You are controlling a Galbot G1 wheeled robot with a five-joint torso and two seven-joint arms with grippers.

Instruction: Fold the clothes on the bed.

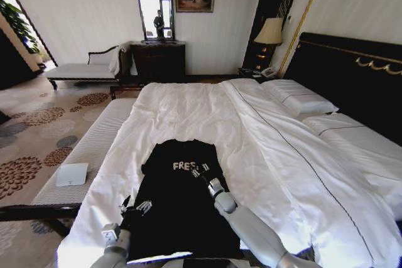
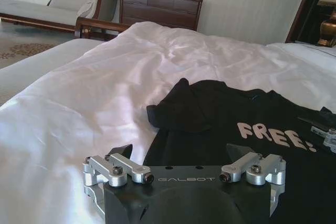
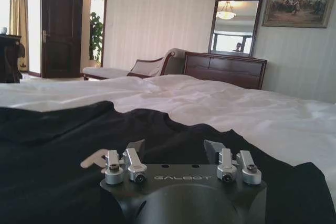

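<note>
The black T-shirt point(image 1: 169, 218) lies flat on the white bed point(image 1: 270, 155), near the edge closest to me, with white "FREE" lettering on its chest. In the left wrist view, one sleeve of the T-shirt point(image 2: 226, 124) is bunched inward. My left gripper point(image 1: 139, 207) point(image 2: 180, 153) stands open at the shirt's left edge, low over the fabric. My right gripper point(image 1: 200, 170) point(image 3: 175, 150) is open too, low over the chest next to the lettering, with the T-shirt point(image 3: 52, 156) spread under it. Nothing sits between either pair of fingers.
A padded bench point(image 1: 88, 149) runs along the bed's left side with a white flat box point(image 1: 71, 174) on it. Pillows point(image 1: 298, 98) and the black headboard point(image 1: 352, 73) are at the right. A chaise point(image 1: 81, 70) and dresser point(image 1: 158, 61) stand by the far wall.
</note>
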